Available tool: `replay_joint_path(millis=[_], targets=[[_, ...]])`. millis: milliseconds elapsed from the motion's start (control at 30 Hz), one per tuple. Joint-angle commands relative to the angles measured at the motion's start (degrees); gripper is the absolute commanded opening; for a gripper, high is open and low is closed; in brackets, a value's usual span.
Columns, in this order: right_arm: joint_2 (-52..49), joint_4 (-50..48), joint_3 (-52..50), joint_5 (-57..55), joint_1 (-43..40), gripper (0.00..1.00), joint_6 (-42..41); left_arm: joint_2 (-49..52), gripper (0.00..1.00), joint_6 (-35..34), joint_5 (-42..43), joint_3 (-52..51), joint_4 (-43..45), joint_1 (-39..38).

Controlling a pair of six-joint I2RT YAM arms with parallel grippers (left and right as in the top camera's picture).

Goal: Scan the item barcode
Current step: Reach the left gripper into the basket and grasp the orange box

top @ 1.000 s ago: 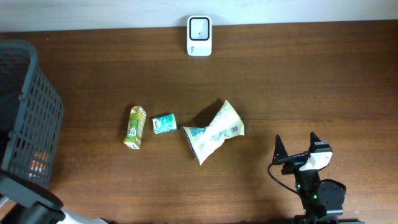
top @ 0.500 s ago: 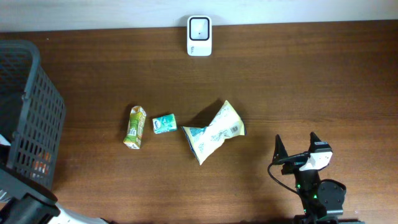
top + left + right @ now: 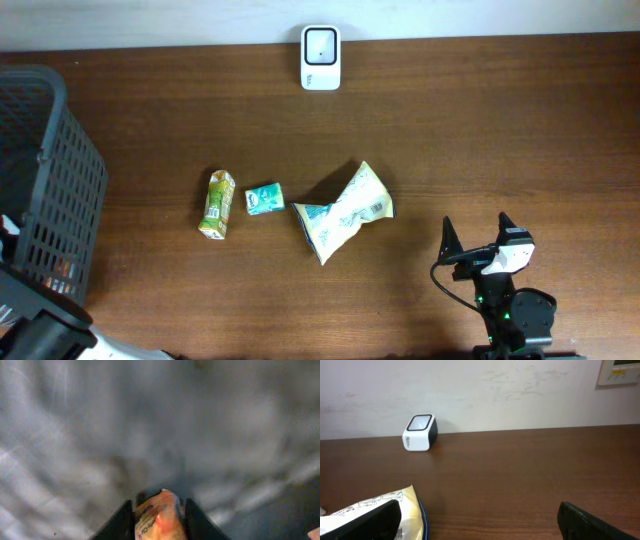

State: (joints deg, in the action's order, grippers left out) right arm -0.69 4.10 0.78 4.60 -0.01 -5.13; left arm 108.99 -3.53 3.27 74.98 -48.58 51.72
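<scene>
In the left wrist view my left gripper [image 3: 160, 516] is down inside the dark basket, its two black fingers [image 3: 122, 522] pressed against the sides of an orange packet [image 3: 161, 510]. The view is blurred and no barcode shows on the packet. The white scanner [image 3: 321, 44] stands at the table's far edge, seen also in the right wrist view as a scanner [image 3: 420, 433] against the wall. My right gripper [image 3: 478, 240] rests open near the front right, nothing between its fingers [image 3: 592, 522].
The black mesh basket [image 3: 50, 170] fills the left edge, with the left arm [image 3: 45, 335] reaching into it. A green carton [image 3: 217, 204], a small teal pack [image 3: 264, 198] and a yellow-white snack bag [image 3: 346, 213] lie mid-table.
The basket's rim has shifted a little to the right in the overhead view. The right arm and the items on the table have not moved.
</scene>
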Motion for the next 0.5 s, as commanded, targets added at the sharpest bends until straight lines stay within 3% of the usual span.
replay_joint_path(millis=[0, 167, 333, 467], targets=[[0.37, 0.02, -0.46, 0.57, 0.0, 0.99, 0.24, 0.83, 0.08, 0.37, 0.37, -0.17, 0.85, -0.11], [0.37, 0.02, -0.46, 0.57, 0.0, 0.99, 0.24, 0.83, 0.0, 0.35, 0.66, 5.2, -1.33, -0.11], [0.37, 0.02, -0.46, 0.57, 0.0, 0.99, 0.24, 0.81, 0.0, 0.35, 5.44, 23.78, -11.52, -0.13], [0.37, 0.02, -0.46, 0.57, 0.0, 0.99, 0.24, 0.81, 0.0, 0.33, 20.9, 47.04, -19.37, -0.35]])
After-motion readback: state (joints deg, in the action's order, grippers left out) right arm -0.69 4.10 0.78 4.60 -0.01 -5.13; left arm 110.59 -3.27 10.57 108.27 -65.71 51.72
